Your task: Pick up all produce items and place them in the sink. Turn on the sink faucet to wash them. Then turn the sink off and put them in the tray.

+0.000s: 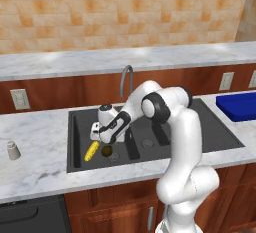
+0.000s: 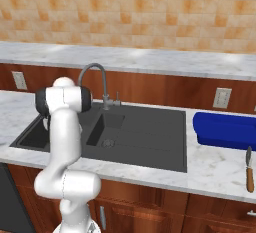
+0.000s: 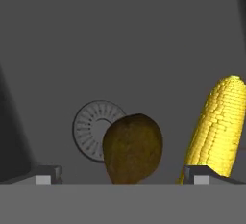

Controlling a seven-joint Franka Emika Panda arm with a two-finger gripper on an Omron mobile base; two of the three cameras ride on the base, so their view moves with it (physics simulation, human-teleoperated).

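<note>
- A rendered home kitchen: a white marble-look counter (image 1: 40, 152) runs along the wall over reddish-brown wooden cabinets (image 2: 150, 212).
- A dark grey double-basin sink (image 2: 150, 132) is set into the counter, with a round metal drain (image 3: 93, 129) in its floor.
- A grey gooseneck faucet (image 2: 97, 79) rises behind the sink, with a small lever beside it.
- An orange-tan tiled backsplash (image 1: 125, 12) covers the wall above a second marble ledge (image 2: 150, 59).
- White electrical outlets (image 1: 20, 98) sit in the wood panel behind the counter.
- Kitchen goods lie about: a corn cob (image 1: 91, 150), a dark olive-brown fruit (image 3: 133, 148), a small shaker (image 1: 13, 150), a blue tray (image 2: 225, 129) and a wooden-handled utensil (image 2: 249, 169).
- A dark appliance front (image 1: 30, 217) sits under the counter at left.
</note>
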